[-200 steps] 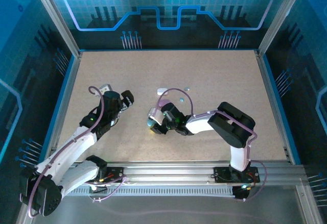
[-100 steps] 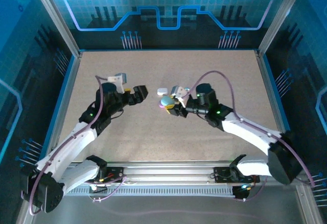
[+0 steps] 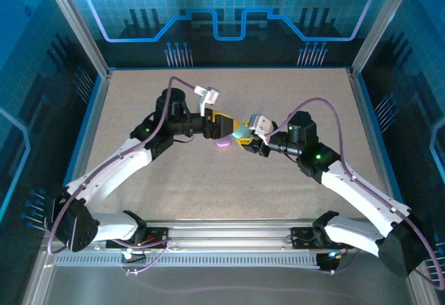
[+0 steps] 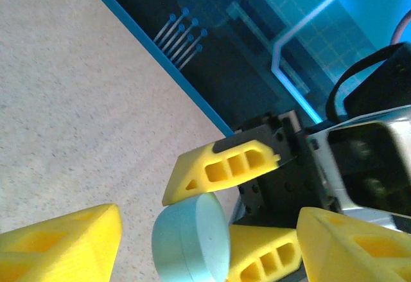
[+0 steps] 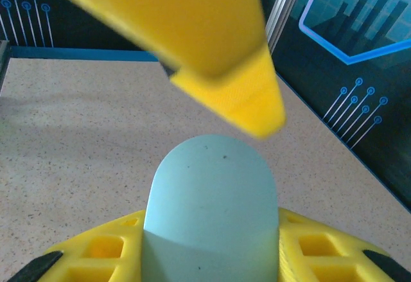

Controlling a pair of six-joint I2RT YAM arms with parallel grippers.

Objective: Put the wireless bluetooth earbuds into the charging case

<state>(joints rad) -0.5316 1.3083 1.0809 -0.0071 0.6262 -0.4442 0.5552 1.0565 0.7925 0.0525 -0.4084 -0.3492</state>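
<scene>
Both arms meet over the middle of the worktop [image 3: 139,89]. The right hand [image 3: 245,137] is clamped tight on a teal charging case [image 5: 212,198]. The left hand [image 3: 221,126] gapes wide, its 2 yellow fingers [image 4: 64,243] spread either side of that case. A small purple thing [image 3: 224,142] lies just beside them. I cannot make out any earbuds.

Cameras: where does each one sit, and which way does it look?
Top external: high behind the bases, looking down at the table; the left arm and right arm show, meeting mid-table.
Left wrist: on the left arm, looking across at the right arm; its open left end effector frames the teal case.
Right wrist: on the right arm, looking across the table; its right end effector grips that case.
Shared: both wrist views see the teal case.
</scene>
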